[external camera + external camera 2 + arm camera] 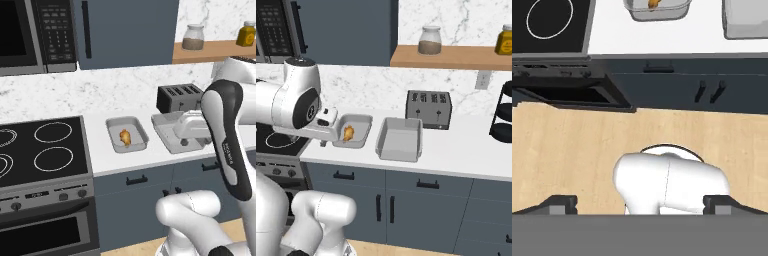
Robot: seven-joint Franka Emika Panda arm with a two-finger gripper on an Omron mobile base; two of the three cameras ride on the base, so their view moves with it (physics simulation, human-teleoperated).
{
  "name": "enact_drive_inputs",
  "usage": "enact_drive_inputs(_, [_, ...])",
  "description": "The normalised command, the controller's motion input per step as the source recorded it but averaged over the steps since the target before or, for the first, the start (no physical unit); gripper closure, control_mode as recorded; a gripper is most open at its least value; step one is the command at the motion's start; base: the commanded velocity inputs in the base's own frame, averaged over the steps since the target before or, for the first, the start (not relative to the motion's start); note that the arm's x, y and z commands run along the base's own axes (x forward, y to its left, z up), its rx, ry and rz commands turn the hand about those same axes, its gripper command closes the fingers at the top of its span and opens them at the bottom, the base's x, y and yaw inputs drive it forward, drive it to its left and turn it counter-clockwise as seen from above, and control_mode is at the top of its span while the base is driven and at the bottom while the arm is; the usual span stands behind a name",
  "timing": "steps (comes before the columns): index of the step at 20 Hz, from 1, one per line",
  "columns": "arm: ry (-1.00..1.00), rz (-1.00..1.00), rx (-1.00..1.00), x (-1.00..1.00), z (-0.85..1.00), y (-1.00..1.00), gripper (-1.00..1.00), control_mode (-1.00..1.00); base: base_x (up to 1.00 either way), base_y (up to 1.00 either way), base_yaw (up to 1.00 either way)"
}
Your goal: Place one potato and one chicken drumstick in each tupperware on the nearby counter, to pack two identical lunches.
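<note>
Two light-grey tupperware trays lie side by side on the white counter [466, 150]. The smaller tupperware [113, 134] [357, 118] holds one golden-orange club-shaped piece [125, 137] [348, 133], which looks like a chicken drumstick. The larger tupperware [399, 155] [161, 126] is bare inside and partly hidden by my arm in the left base view. My gripper [641, 205] hangs open and empty in front of the counter, pointing down at the floor, its fingertips [559, 204] far apart. Potatoes are out of view.
A grey toaster [429, 109] stands behind the larger tray. The black stove [42, 150] adjoins the counter on the left, with a microwave [35, 35] above it. A wooden shelf [456, 56] carries jars. A black rack [503, 117] stands at the far right.
</note>
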Motion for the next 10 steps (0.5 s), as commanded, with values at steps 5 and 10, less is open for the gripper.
enact_drive_inputs(5, [0.16,0.18,-0.31,-0.06,0.00,0.18,-1.00,-1.00,0.00,0.00,0.00])
enact_drive_inputs(10, [0.02,0.12,-0.10,-0.40,0.09,0.04,-1.00,-1.00,0.00,0.00,0.00])
